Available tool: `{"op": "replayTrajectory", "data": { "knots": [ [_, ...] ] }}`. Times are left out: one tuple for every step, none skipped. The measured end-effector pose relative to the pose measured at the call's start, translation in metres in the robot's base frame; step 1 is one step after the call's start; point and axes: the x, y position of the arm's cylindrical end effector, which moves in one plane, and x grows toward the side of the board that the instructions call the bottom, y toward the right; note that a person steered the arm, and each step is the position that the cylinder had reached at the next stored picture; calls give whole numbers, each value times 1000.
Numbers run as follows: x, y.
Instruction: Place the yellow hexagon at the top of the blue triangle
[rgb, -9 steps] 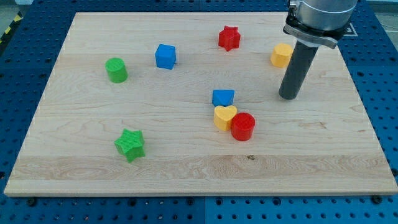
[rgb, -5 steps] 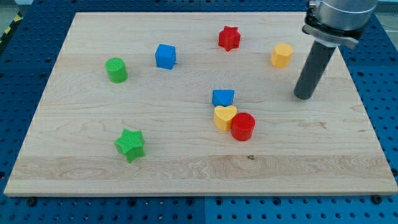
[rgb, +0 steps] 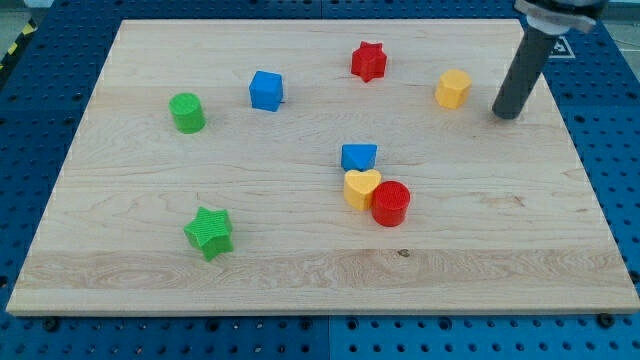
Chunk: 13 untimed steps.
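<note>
The yellow hexagon (rgb: 453, 89) lies near the board's top right. The blue triangle (rgb: 359, 157) lies near the middle, well to the lower left of the hexagon. A yellow heart (rgb: 361, 188) touches the triangle's lower side. My tip (rgb: 508, 113) rests on the board just to the right of the yellow hexagon and slightly below it, with a small gap between them.
A red cylinder (rgb: 391, 203) touches the yellow heart's right side. A red star (rgb: 368, 62) lies at the top, left of the hexagon. A blue cube (rgb: 266, 90) and a green cylinder (rgb: 186, 112) lie at the upper left. A green star (rgb: 209, 233) lies at the lower left.
My tip has moved up and to the right, from below the yellow hexagon to its right side. No block has moved.
</note>
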Motion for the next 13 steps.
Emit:
{"op": "replayTrajectory", "data": {
  "knots": [
    [-37,0],
    [-45,-22],
    [-39,-36],
    [-34,-38],
    [-29,-46],
    [-28,-56],
    [-24,-61],
    [-11,-61],
    [-13,-65],
    [-14,-72],
    [-14,-73],
    [-14,-76],
    [-22,-76]
  ]
}}
